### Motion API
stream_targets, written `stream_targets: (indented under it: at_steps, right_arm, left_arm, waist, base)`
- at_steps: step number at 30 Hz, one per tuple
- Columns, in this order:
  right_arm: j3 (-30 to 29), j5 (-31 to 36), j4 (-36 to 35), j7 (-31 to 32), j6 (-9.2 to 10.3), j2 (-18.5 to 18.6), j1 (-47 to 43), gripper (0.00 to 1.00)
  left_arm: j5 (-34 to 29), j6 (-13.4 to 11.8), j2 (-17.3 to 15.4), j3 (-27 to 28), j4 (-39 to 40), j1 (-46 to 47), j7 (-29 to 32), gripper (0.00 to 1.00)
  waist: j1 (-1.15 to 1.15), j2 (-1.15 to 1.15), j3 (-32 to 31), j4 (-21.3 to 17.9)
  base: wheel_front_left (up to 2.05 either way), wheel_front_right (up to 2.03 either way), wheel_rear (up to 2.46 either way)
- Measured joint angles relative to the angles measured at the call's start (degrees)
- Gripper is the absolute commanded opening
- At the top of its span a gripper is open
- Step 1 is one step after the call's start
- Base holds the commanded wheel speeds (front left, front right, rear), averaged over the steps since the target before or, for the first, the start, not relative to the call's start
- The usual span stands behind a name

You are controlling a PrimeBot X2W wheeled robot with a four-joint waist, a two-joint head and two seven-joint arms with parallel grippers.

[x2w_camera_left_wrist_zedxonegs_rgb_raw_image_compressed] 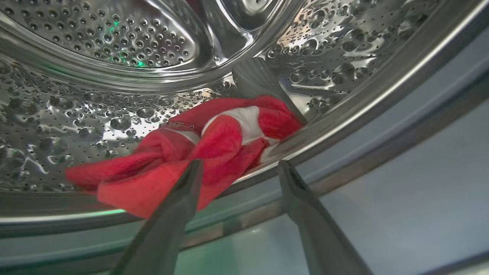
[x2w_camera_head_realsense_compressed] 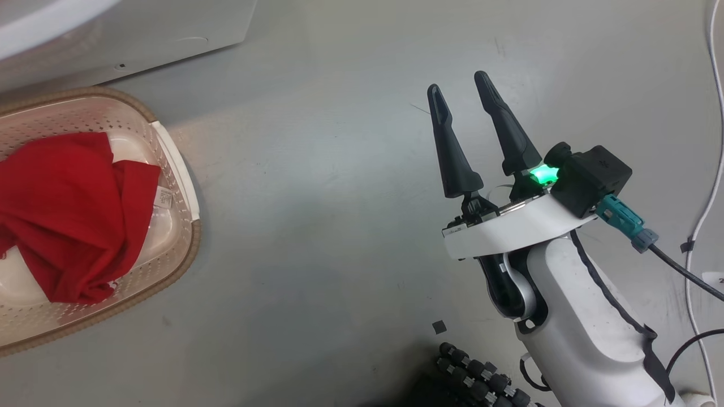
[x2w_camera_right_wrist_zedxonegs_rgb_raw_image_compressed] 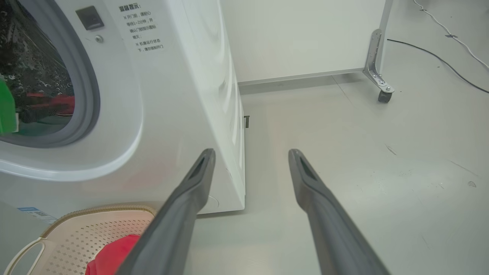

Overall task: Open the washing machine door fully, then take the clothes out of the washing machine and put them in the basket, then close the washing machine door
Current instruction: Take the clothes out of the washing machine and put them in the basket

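Note:
The washing machine point(x2w_camera_right_wrist_zedxonegs_rgb_raw_image_compressed: 183, 95) stands white with its grey-ringed mouth point(x2w_camera_right_wrist_zedxonegs_rgb_raw_image_compressed: 89, 88) uncovered; the washing machine door is out of view. A red garment with white patches point(x2w_camera_left_wrist_zedxonegs_rgb_raw_image_compressed: 221, 141) lies at the front lip of the steel drum point(x2w_camera_left_wrist_zedxonegs_rgb_raw_image_compressed: 114, 42). My left gripper point(x2w_camera_left_wrist_zedxonegs_rgb_raw_image_compressed: 240, 163) is open at the drum mouth, its left finger point(x2w_camera_left_wrist_zedxonegs_rgb_raw_image_compressed: 179, 206) over the garment's near edge. Another piece of red clothes point(x2w_camera_head_realsense_compressed: 73, 215) lies in the cream basket point(x2w_camera_head_realsense_compressed: 181, 169) on the floor by the machine. My right gripper point(x2w_camera_head_realsense_compressed: 457, 82) hangs open and empty over the floor, right of the basket point(x2w_camera_right_wrist_zedxonegs_rgb_raw_image_compressed: 95, 229).
Grey floor spreads between the basket and my right arm. White and black cables point(x2w_camera_head_realsense_compressed: 714, 102) run along the right side. A white panel on a caster wheel point(x2w_camera_right_wrist_zedxonegs_rgb_raw_image_compressed: 382, 95) stands beyond the machine. Black rollers of my base point(x2w_camera_head_realsense_compressed: 475, 379) show at the bottom.

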State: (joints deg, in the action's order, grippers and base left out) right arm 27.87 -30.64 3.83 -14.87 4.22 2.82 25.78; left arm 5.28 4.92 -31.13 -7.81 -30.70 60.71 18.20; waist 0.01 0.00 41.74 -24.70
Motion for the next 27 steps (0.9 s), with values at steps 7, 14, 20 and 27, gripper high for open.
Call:
stream_targets:
  at_steps: [7, 14, 20, 27]
  right_arm:
    - [0.08, -0.59, -0.14, 0.00, 0.54, -0.01, 0.14, 1.00]
    - [0.48, -1.09, -0.56, 0.00, 0.62, -0.03, 0.79, 1.00]
    - [0.79, -1.10, -0.64, 0.00, 0.98, -0.03, 1.01, 1.00]
    - [0.87, -1.11, -0.64, 0.00, 0.99, -0.03, 1.06, 1.00]
  left_arm:
    - [-0.66, 0.52, -2.29, 0.26, -1.59, 2.87, 1.00, 1.00]
    - [-0.30, 0.69, -4.76, 2.01, -3.74, 6.25, 3.47, 1.00]
    - [-0.36, 1.16, -5.49, 1.33, -5.35, 6.93, 6.01, 1.00]
    - [-0.23, 1.42, -5.45, 1.18, -7.04, 8.28, 9.07, 0.00]
  waist:
    - [0.00, 0.00, 0.81, -0.98]
    - [0.00, 0.00, 1.64, -1.43]
    - [0.00, 0.00, 1.93, -1.62]
    - [-0.01, 0.00, 2.03, -1.64]
  base:
    - [0.00, 0.00, 0.00]
    - [0.00, 0.00, 0.00]
    - [0.00, 0.00, 0.00]
    - [0.00, 0.00, 0.00]
